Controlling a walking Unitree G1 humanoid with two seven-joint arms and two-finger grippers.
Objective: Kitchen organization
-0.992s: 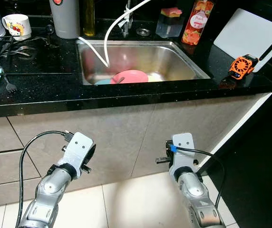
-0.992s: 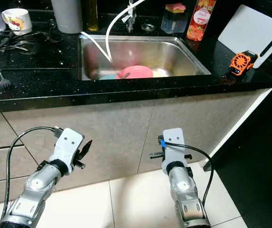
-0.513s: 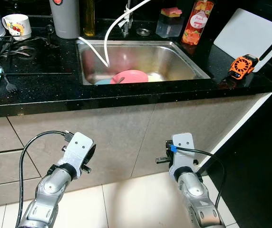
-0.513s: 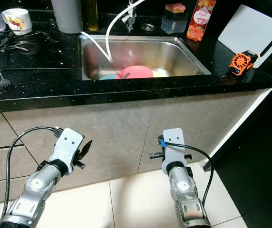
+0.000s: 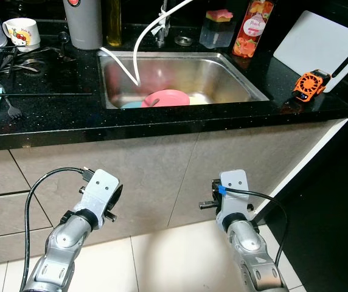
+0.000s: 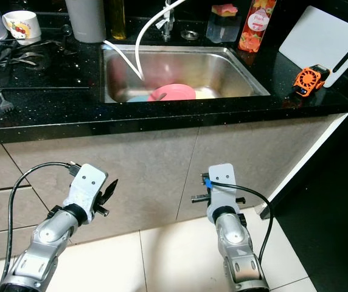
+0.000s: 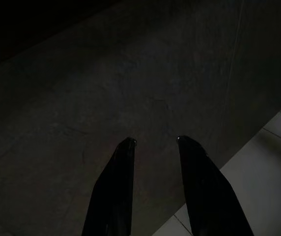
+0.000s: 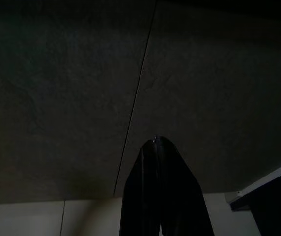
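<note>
A glossy black speckled stone countertop [image 5: 52,115] holds a stainless steel sink [image 5: 247,85], where a round pink plate [image 5: 165,98] lies. Grey cabinet fronts [image 5: 162,176] stand below, above pale floor tiles [image 5: 174,255]. The left gripper [image 7: 155,142] hangs low, fingers spread; the right gripper [image 8: 156,142] hangs low, fingers pressed together.

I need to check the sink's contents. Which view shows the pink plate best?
The left eye view: the pink plate lies in the sink, fairly large. The right eye view shows the same. Both wrist views face dark cabinet fronts.
</note>
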